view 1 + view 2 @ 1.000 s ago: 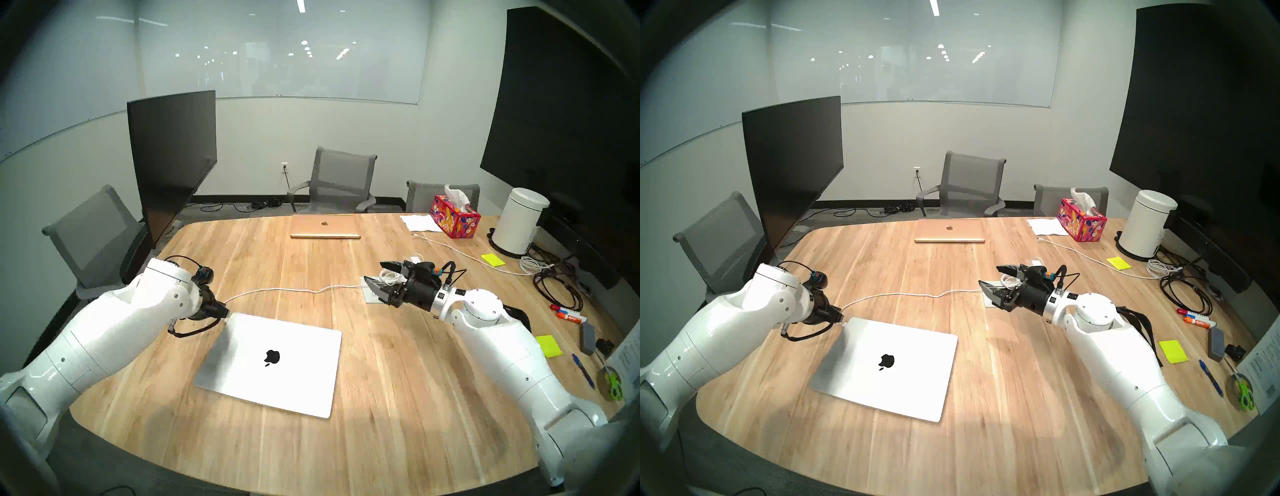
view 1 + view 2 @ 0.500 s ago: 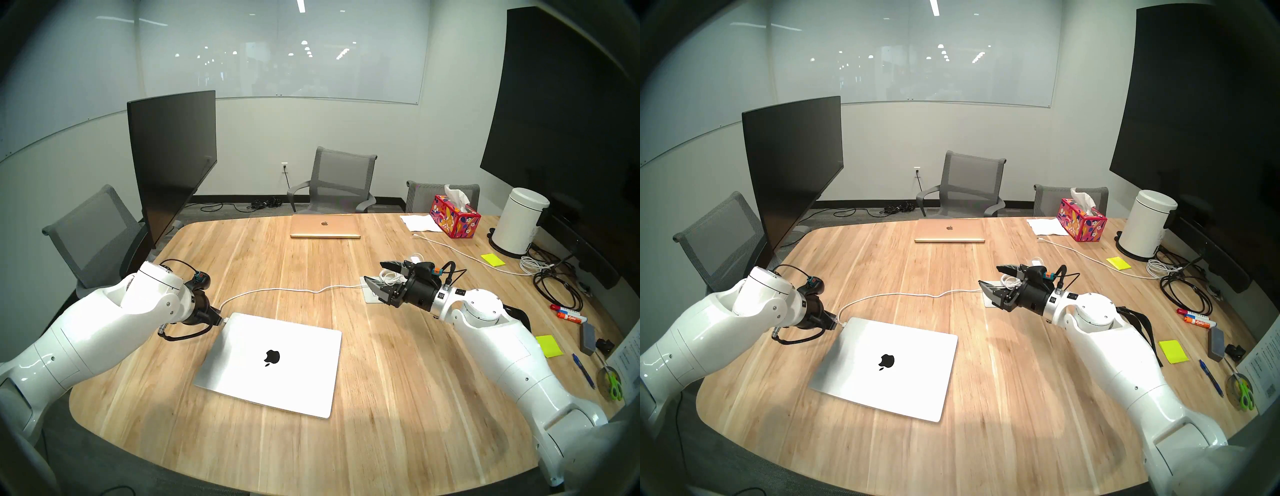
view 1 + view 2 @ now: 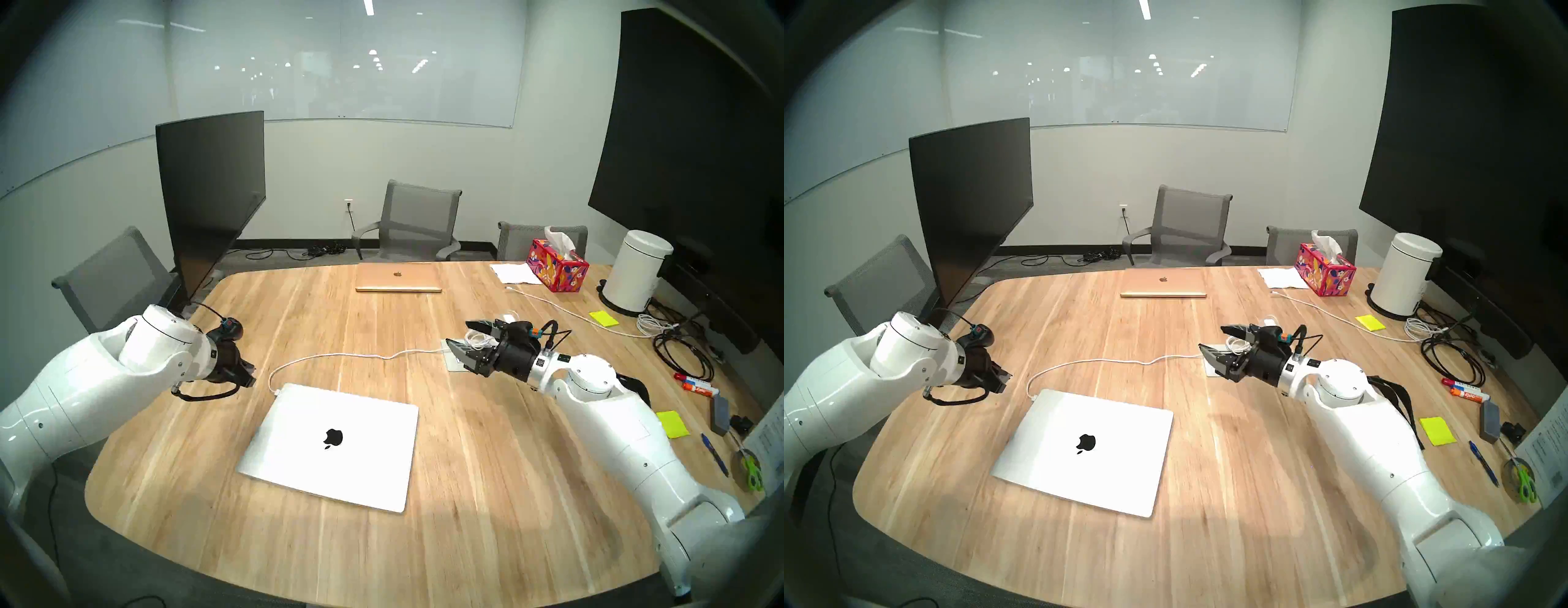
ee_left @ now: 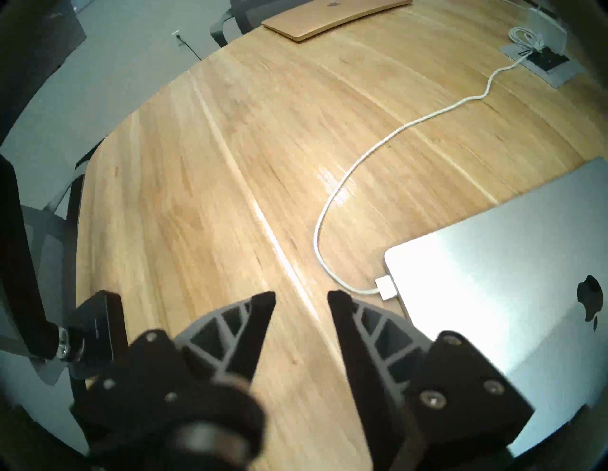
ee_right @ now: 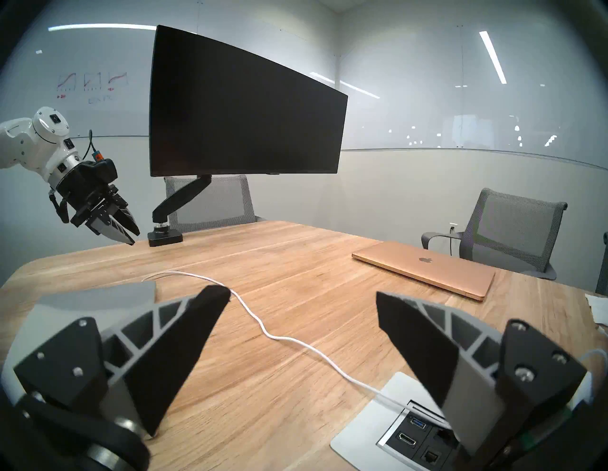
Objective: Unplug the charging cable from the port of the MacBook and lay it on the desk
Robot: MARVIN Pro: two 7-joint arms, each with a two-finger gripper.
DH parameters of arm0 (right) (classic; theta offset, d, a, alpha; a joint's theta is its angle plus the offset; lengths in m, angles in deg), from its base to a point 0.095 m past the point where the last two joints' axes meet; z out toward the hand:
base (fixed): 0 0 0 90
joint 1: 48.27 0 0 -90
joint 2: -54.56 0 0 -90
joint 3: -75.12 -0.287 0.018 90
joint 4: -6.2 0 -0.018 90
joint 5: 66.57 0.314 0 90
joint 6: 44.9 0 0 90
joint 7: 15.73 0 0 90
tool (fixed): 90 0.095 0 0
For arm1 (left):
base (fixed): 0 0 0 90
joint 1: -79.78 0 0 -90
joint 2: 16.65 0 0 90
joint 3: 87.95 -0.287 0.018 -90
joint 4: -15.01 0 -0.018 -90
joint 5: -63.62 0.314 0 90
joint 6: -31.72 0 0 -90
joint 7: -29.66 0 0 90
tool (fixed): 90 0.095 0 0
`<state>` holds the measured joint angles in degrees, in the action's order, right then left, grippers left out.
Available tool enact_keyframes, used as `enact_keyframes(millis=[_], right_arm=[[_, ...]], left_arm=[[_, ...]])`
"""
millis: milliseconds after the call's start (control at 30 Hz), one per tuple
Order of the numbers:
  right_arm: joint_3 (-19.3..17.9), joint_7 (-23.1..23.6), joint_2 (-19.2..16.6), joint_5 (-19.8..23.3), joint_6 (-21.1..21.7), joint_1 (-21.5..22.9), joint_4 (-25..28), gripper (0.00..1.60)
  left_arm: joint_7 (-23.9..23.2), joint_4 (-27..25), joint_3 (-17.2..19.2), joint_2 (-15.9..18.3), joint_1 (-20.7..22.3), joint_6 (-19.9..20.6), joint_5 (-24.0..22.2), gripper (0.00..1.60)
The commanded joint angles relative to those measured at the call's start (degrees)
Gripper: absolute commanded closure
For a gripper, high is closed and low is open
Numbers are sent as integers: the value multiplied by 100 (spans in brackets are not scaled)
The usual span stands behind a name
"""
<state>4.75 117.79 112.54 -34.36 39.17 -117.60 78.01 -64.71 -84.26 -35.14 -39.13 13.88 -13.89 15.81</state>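
Observation:
The silver MacBook [image 3: 360, 458] lies closed on the light-wood desk [image 3: 466, 467]. The white charging cable [image 3: 339, 356] runs from the desk's power box to the MacBook's far left corner. In the left wrist view its plug [image 4: 385, 288] lies against the MacBook's [image 4: 493, 263] side edge; I cannot tell whether it sits in the port. My left gripper [image 3: 250, 375] is open and empty, above the desk to the left of the plug. My right gripper [image 3: 459, 334] is open and empty above the power box.
A rose-gold laptop [image 3: 399, 278] lies at the far edge, with a monitor [image 3: 212, 191] at the far left. The power box [image 3: 454, 364] holds a coiled white cord [image 3: 477, 338]. A tissue box [image 3: 558, 265], white canister [image 3: 636, 271], black cables [image 3: 679, 352] and markers [image 3: 695, 386] crowd the right side.
My left gripper has drawn back to the left from the MacBook's corner and no longer touches the plug. The cable's end now bows in a loop. The right arm has not moved.

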Motion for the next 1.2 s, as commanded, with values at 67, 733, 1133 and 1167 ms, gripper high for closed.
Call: enact_keyframes(millis=[67,733,1133,1167], right_arm=[[-40,0,-2,19,-1,79,83,0],[-39,1,-1,18,-4,81,79,0],[-42,-1,-3,19,3,78,88,0],[-42,-2,-3,19,3,78,88,0]], left_arm=[[-912,278,-231,364,431,-720,647,27],[-3132,1105,-692,35,1462,-2052,2150,0],[-4419,1550,-1275,-211,2007,-2810,2589,0],[-4595,1626,-1331,-229,2070,-2876,2660,0]])
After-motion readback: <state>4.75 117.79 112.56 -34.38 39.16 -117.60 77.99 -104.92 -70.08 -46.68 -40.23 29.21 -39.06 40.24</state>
